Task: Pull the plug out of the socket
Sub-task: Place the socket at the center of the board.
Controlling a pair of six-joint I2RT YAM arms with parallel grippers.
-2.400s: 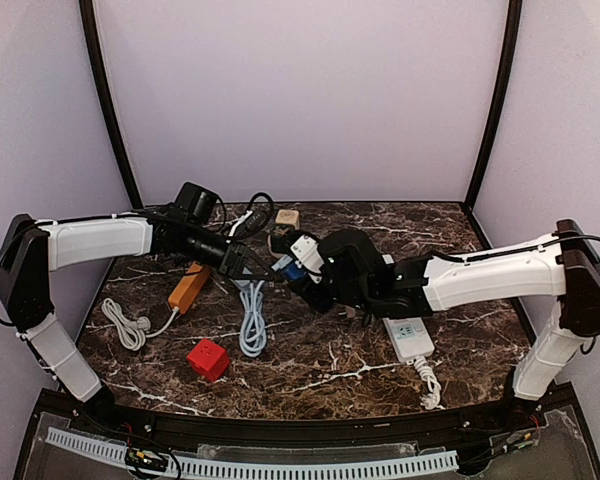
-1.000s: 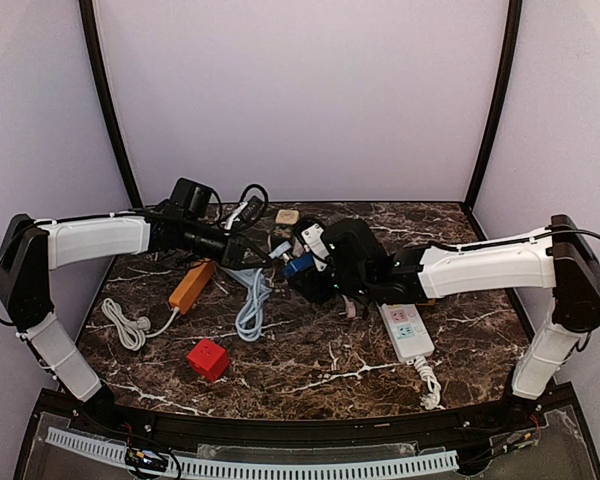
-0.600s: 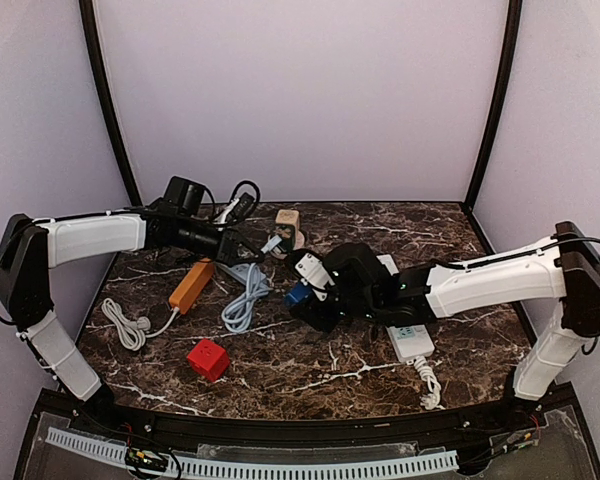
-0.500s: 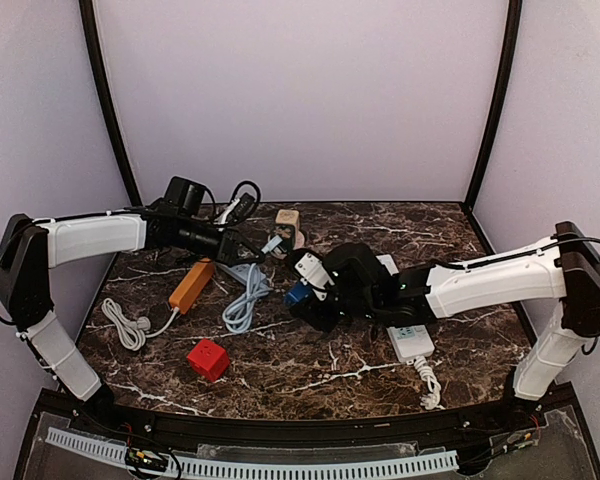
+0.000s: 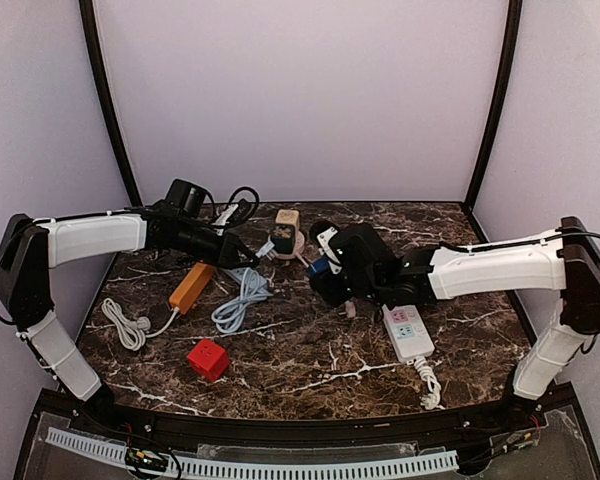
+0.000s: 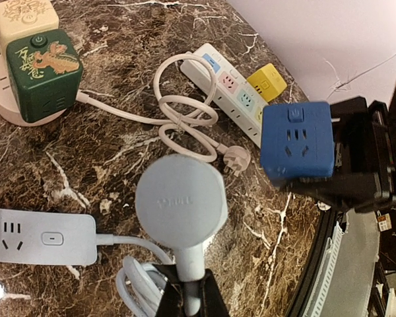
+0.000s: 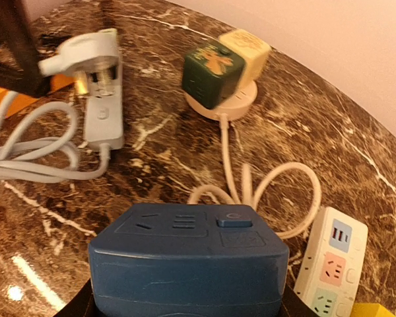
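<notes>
Since the grey plug (image 6: 179, 201) hangs clear of the blue cube socket (image 6: 297, 140), with bare desk (image 6: 119, 152) showing between them, you may judge the pull as done.

Plug: hard moulded plastic, light. The smooth round cap is likely slippery, and the soft cord below it will flop and drag. Your left hand (image 6: 188, 298) is pinched tight on the neck where cord meets cap. That is a sounder hold than the cap itself.

Socket: rigid block, light, flat faces. Your right hand (image 7: 185, 300) stands part-way closed, clamping two opposite faces of it, seemingly off the desk.

Both should take a short drop; set them down gently anyway.

Containers: none in view. The nearest equivalent is the socket faces. The cube's visible faces carry no plug, and the grey strip (image 6: 43, 236) beside the plug shows an empty outlet.
</notes>
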